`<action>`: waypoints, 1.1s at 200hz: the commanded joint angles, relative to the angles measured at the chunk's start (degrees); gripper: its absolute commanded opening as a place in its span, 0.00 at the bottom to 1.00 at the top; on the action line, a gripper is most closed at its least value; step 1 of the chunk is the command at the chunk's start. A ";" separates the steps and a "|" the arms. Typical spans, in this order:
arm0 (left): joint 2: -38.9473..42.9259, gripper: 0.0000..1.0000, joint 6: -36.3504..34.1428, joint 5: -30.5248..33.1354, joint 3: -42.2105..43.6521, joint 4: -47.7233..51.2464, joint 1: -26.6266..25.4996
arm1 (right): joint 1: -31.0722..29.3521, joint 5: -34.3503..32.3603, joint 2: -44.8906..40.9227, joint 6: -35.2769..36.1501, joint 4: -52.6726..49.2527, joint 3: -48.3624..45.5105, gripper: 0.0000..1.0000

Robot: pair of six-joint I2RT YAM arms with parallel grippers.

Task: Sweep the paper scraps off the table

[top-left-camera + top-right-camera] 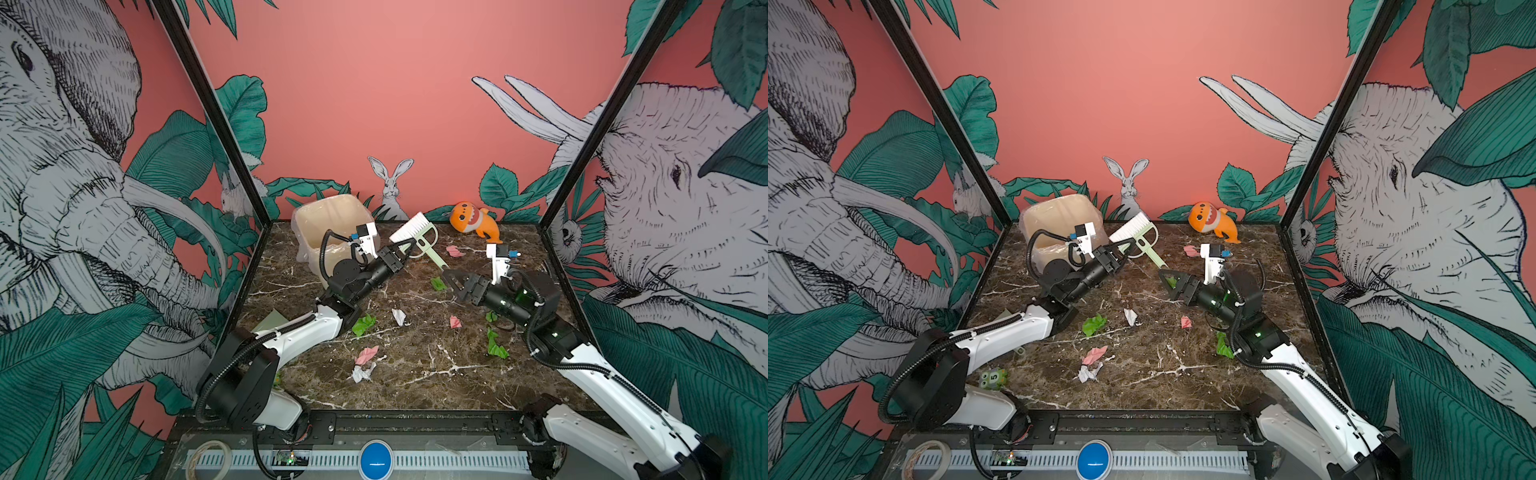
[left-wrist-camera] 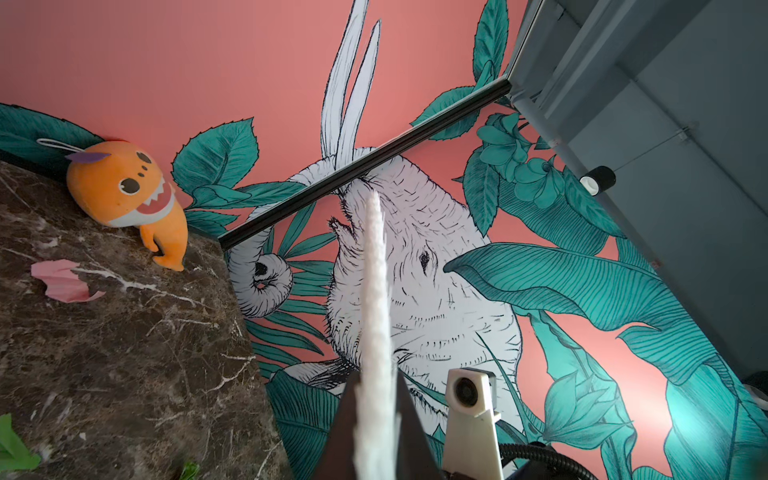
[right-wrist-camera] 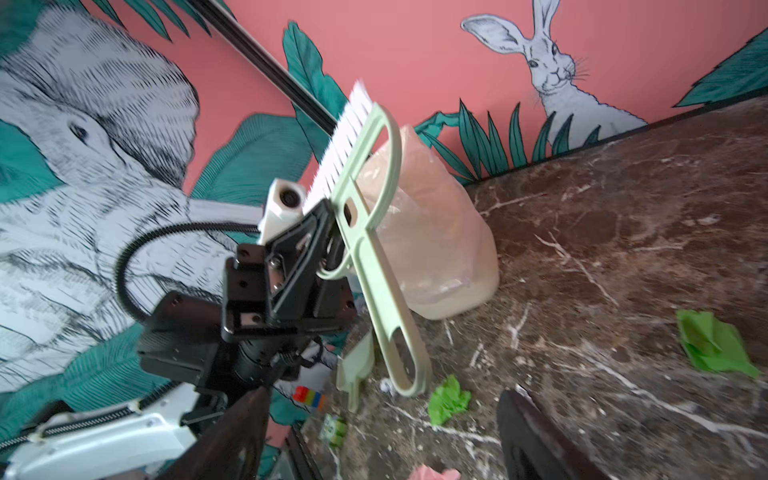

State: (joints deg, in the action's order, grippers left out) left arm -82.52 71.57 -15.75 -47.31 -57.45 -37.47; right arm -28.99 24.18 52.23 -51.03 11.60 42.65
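In both top views the left arm hides most of the pale green dustpan [image 1: 272, 322], leaving a corner at the near left; the right wrist view shows more of it but is smeared. A small green bit [image 1: 491, 316] is half covered by the right arm's wrist, and a pink bit [image 3: 432, 473] is cut off at the edge of the right wrist view. A little green object [image 1: 993, 377] by the left arm's base is too small to name.

The paper scraps [image 1: 367, 354], green, pink and white, lie scattered over the middle of the bench [image 1: 415, 392]. One green scrap [image 1: 437, 283] lies on the bench, far below the right claw [image 1: 449, 282]. That claw stands wide apart with nothing in it. A pink scrap [image 1: 455, 251] lies farther back, near the orange plush shark [image 1: 471, 220]. The left claw [image 1: 406, 250] is clamped on the head of the brush [image 1: 411, 230], bristles toward the far wall, handle sloping down to the right and ending at the right claw's open fingers; the scraps all lie apart from this claw.

The left arm reaches from the near left, forearm low, wrist lifted in front of the lined bin [image 1: 328, 216] at the far left. The right arm comes from the near right, elbow bent, claw aimed left and high over the bench
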 commanded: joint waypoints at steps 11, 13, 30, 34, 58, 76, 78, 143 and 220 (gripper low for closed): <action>-0.62 0.00 1.93 0.90 -2.51 -5.41 -0.31 | 1.86 2.46 1.22 -10.30 16.28 -2.06 0.74; -0.62 0.00 1.85 0.83 -2.63 -5.35 -0.32 | 1.92 2.61 1.45 -10.73 16.73 -2.18 0.74; -0.54 0.00 1.19 0.59 -3.35 -4.95 -0.48 | 2.14 3.23 2.92 -12.68 19.48 -2.78 0.68; -0.54 0.00 1.12 0.55 -3.54 -4.81 -0.49 | 2.14 3.43 3.32 -13.13 20.17 -2.84 0.67; -0.79 0.00 0.92 0.02 -4.47 -4.25 -0.64 | 2.27 3.83 5.41 -16.11 25.44 -3.71 0.60; -1.04 0.00 1.03 0.02 -4.57 -4.34 -0.74 | 2.36 4.01 6.47 -17.62 28.96 -3.82 0.56; -1.12 0.00 1.09 -0.03 -4.55 -4.38 -0.71 | 2.36 3.96 6.59 -17.73 29.24 -3.88 0.55; -0.80 0.00 1.20 1.23 -2.51 -5.39 -0.93 | 2.88 3.48 6.74 -19.18 32.73 -4.42 0.43; -1.15 0.00 1.63 0.94 -2.57 -5.18 -0.90 | 2.89 5.45 8.92 -20.76 34.84 -3.98 0.34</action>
State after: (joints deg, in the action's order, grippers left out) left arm -84.05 72.55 -14.79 -50.43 -60.82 -38.17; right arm -26.20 29.82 61.01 -65.23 41.23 38.50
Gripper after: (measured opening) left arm 0.099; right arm 0.345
